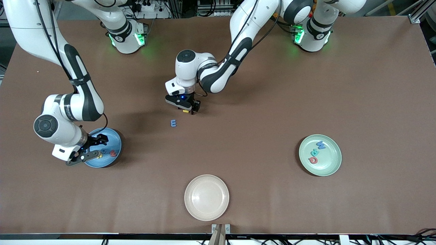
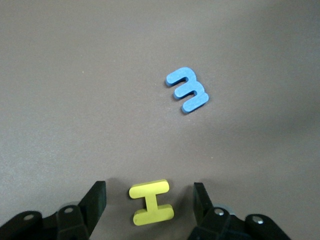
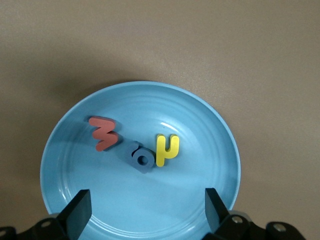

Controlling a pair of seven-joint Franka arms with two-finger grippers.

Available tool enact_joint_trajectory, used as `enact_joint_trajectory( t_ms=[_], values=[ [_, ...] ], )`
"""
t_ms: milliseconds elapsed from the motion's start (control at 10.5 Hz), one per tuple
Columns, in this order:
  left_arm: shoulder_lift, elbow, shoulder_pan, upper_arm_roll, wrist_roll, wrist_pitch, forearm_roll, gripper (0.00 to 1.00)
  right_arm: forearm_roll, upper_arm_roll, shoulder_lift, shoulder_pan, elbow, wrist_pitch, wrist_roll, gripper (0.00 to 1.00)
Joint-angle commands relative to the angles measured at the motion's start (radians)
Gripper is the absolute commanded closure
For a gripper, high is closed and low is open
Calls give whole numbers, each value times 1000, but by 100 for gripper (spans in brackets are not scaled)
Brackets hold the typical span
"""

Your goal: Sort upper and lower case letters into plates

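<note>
While the right arm waits, the left arm is low over the tabletop; places below are given relative to the cream plate.

Cream plate (image 1: 206, 197): nearest the front camera, mid-table.

Left gripper (image 1: 186, 108): down at the table, farther from the camera than the cream plate. Its fingers (image 2: 96, 200) stand apart on either side of the yellow letter I (image 2: 151, 201), gaps showing on both sides, not touching it.

Blue letter m (image 2: 187, 89): flat on the bare table just beside the yellow letter I, between it and the cream plate.

Right gripper (image 1: 92, 147): over the blue plate (image 1: 114, 141), fingers spread wide, holding nothing.

Blue plate: toward the right arm's end from the cream plate, farther from the camera. It holds a red letter (image 3: 103, 132), a slate-blue letter (image 3: 137, 156) and a yellow letter (image 3: 166, 149), the last two touching.

Green plate (image 1: 329, 166): toward the left arm's end from the cream plate. It holds a blue letter (image 1: 321, 145), a teal letter (image 1: 315, 153) and a red letter (image 1: 313, 160).
</note>
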State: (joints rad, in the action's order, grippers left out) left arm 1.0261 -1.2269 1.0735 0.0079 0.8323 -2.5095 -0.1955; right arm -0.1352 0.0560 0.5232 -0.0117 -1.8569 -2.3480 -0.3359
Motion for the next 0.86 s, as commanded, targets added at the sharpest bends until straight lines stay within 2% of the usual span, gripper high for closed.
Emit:
enact_joint_trajectory(
  t_ms=[0, 573, 764],
  values=[
    [17, 29, 13, 17, -4, -8, -19, 29, -14, -15, -19, 16, -24, -10, 3, 0],
    [17, 24, 28, 15, -4, -6, -19, 34, -14, -13, -19, 16, -24, -10, 3, 0],
    [20, 23, 28, 17, -4, -6, -21, 41, -14, -13, -19, 16, -24, -10, 3, 0]
  ],
)
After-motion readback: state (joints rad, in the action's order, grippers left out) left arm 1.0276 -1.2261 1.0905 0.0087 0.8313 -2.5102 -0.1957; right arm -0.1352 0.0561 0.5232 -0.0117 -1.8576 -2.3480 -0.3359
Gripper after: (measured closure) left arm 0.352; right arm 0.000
